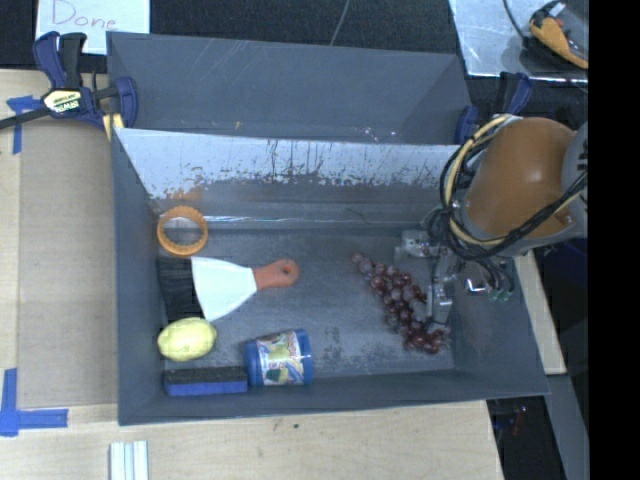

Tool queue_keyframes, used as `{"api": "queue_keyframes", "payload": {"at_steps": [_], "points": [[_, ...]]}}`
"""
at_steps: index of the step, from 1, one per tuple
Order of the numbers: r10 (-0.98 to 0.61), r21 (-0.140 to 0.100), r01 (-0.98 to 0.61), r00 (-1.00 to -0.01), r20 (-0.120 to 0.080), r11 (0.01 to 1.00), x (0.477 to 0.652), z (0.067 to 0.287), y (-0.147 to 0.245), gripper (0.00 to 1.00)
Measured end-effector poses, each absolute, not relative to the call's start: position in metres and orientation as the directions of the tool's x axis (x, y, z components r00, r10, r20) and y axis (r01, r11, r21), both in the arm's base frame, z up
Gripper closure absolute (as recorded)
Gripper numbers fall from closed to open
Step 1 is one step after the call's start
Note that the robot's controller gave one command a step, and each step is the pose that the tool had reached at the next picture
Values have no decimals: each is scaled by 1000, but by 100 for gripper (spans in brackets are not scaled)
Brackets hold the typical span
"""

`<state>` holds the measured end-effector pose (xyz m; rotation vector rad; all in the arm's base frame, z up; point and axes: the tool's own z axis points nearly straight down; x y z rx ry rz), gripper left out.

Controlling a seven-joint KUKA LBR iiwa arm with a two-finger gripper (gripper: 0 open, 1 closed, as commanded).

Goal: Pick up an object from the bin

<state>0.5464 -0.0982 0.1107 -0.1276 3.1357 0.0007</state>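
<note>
My gripper (440, 306) hangs low at the right side of the bin, its fingers pointing down beside the right end of a bunch of dark red grapes (398, 300). The grapes trail across the floor from the middle toward the right wall. Whether a finger touches them is not clear. Nothing shows between the fingers.
On the left lie an orange ring (181, 231), a white brush with an orange handle (232, 282) and black bristles (174, 286), a yellow lemon (187, 339), a dark blue block (206, 381) and a small blue can (279, 358). The arm's orange dome overhangs the right wall.
</note>
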Motion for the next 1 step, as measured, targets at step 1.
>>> {"api": "queue_keyframes", "payload": {"at_steps": [1], "points": [[-78,-4,-78,-997,-13,997,510,112,-107,0]]}}
